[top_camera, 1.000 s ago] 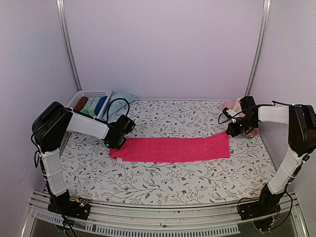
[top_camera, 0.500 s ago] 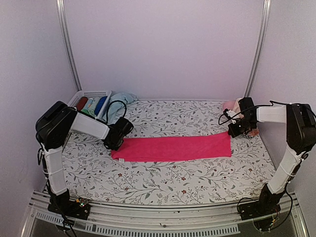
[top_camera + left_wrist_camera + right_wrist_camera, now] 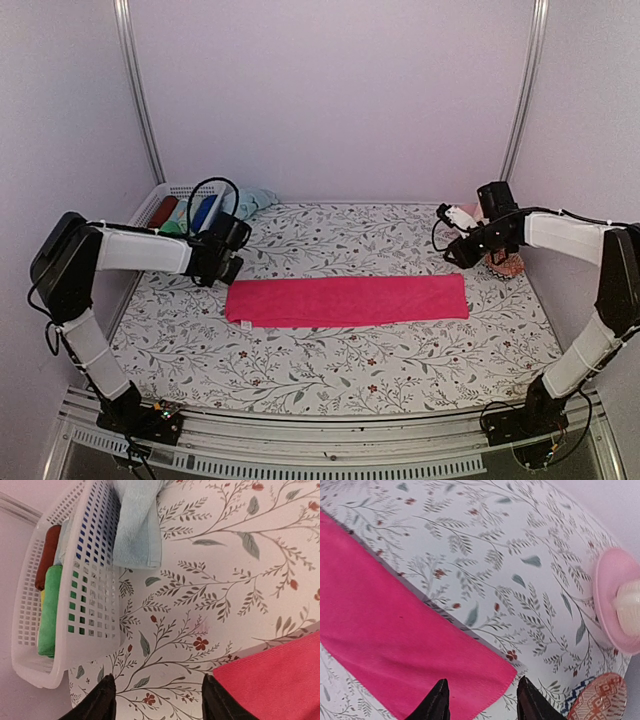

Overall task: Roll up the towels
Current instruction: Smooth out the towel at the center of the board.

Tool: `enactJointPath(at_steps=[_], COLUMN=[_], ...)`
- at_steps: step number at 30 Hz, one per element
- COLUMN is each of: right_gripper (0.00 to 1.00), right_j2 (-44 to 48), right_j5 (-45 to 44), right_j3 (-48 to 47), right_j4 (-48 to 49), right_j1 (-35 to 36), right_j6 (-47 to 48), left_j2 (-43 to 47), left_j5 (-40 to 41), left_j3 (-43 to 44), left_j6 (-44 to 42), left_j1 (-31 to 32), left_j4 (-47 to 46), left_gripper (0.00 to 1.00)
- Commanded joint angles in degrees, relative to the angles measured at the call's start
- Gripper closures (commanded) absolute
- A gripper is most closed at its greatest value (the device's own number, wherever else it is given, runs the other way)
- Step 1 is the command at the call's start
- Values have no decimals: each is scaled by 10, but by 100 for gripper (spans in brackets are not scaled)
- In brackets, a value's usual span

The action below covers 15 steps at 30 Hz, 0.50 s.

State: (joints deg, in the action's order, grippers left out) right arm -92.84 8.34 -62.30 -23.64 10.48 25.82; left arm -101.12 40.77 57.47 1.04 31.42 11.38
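Observation:
The bright pink towel [image 3: 346, 300] lies flat as a long strip across the middle of the table. My left gripper [image 3: 227, 266] hovers open just beyond its left end, and only the towel's corner [image 3: 275, 680] shows beside the right finger. My right gripper [image 3: 453, 254] hangs open above the right end [image 3: 395, 625], with nothing between its fingers. The pale blue towel [image 3: 252, 200] lies crumpled at the back left, against the basket, and it shows folded in the left wrist view [image 3: 137, 525].
A white slotted basket [image 3: 165, 196] at the back left holds green [image 3: 50, 610], red [image 3: 47, 555] and dark blue rolls. At the right wall sit a pink disc-shaped object [image 3: 612, 600] and a patterned ball [image 3: 597, 700]. Side walls stand close to both arms.
Both grippers opened, let go of the pink towel's ends and drew back. The left one moved toward the basket, the right one rose toward the back and slightly left. The towel now lies flat.

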Motion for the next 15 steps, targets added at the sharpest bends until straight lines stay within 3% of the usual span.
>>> enactJointPath(at_steps=[1, 5, 10, 15], right_gripper=[52, 52, 52, 53], right_j2=[54, 45, -37, -128], right_j5=[81, 115, 96, 72], right_j3=[6, -2, -50, -119], right_j4=[-14, -12, -11, -11], right_j1=[90, 175, 280, 333], right_j6=[99, 148, 163, 137], left_j2=[24, 23, 35, 31], left_j5=[-123, -255, -391, -459], left_j3=[6, 7, -9, -9], left_j6=[-15, -3, 30, 63], left_j1=[-13, -37, -78, -103], left_j4=[1, 12, 12, 29], left_gripper=[42, 47, 54, 59])
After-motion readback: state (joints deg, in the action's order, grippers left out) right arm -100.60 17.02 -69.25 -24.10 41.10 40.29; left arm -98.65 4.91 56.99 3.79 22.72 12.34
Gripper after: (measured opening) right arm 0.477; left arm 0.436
